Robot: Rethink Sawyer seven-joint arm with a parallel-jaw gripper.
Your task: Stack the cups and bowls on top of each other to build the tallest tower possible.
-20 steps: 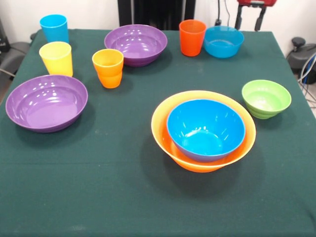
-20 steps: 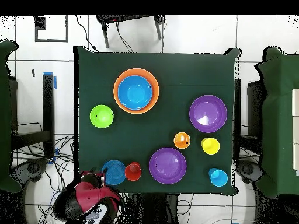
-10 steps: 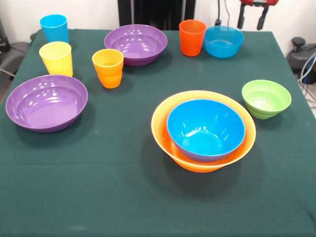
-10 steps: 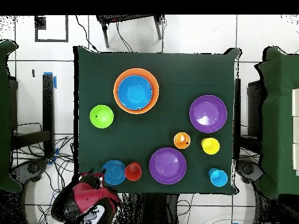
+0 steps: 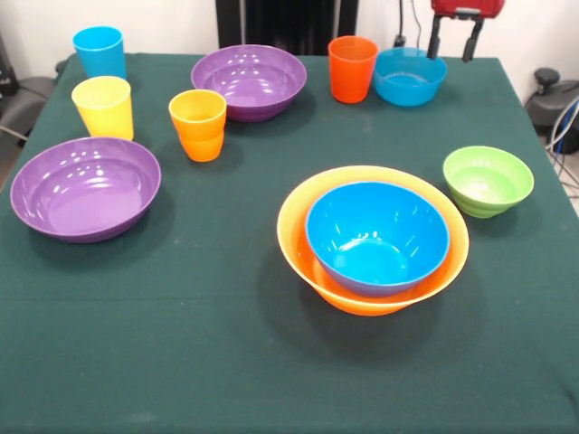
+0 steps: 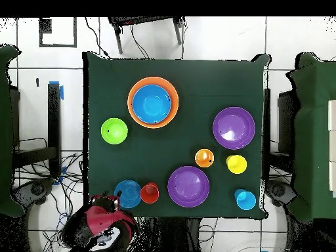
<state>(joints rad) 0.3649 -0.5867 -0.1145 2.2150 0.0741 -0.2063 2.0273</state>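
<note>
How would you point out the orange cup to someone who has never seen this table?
Start at the purple bowl at the far middle of the green table, seen from the front. Just nearer and to its left stands the orange cup, upright and alone. The yellow cup to its left is paler, and the red-orange cup stands far off beside the light blue bowl.

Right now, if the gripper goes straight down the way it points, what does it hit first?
Probably the translucent light blue bowl: the gripper, jaws open, hangs above its right rim. Depth is unclear, so it could miss behind it and meet the green tablecloth.
</note>
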